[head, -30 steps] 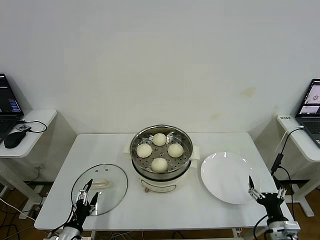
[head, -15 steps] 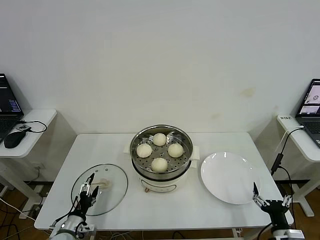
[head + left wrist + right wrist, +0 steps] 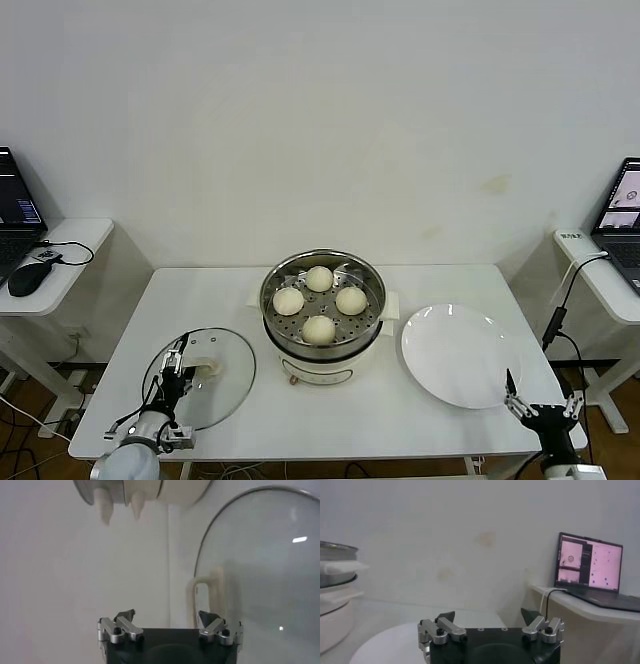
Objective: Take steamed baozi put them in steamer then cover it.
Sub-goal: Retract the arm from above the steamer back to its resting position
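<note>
With the four steamed baozi already seated in the steamer, the cover lying flat beside it may be skidded or dropped if its handle is caught off-centre by the spread-fingered left gripper, while the right gripper, likewise spread and empty, is parked near the plate.

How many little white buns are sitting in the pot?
4 baozi, all on the perforated tray in the steamer: one at the back, one on the left, one on the right, one at the front. None looks hidden.
</note>
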Available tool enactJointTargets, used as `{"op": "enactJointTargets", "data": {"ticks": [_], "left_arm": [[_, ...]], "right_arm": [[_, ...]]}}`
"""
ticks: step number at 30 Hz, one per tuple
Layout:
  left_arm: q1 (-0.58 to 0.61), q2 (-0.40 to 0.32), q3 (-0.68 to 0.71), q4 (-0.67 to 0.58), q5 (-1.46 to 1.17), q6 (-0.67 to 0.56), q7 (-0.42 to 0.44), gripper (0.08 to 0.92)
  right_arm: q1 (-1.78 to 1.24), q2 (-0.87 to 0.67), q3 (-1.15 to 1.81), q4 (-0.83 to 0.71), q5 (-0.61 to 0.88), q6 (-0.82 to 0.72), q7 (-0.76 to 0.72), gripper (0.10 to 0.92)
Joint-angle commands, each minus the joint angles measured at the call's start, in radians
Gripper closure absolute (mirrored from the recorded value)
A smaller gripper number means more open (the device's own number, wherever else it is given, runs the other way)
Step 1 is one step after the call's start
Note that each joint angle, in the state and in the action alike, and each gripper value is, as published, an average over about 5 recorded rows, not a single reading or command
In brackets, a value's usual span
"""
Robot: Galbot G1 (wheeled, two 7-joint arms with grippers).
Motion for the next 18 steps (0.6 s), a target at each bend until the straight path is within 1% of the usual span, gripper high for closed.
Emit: {"op": "enactJointTargets", "data": {"ticks": [1,5,8,18], "left_arm": [[-0.04,-0.001,0.004,0.043,0.0,0.001,0.0,0.177],[-0.043,-0.003,0.006,0.053,-0.002,0.001,0.002,0.205],[-0.043,-0.004,0.009,0.057,-0.003,0.001,0.002,0.278],[-0.044,-0.011,0.007,0.087,-0.006,-0.002,-0.019,0.573]], "right_arm": [[0.0,0.005,-0.004,-0.007,-0.005,0.001,0.001,0.203],[0.007,0.009,-0.012,-0.015,-0.01,0.003,0.002,0.203],[0.009,0.011,-0.016,-0.016,-0.011,0.003,0.002,0.203],[0.01,0.013,-0.019,-0.018,-0.012,0.003,0.003,0.203]]}}
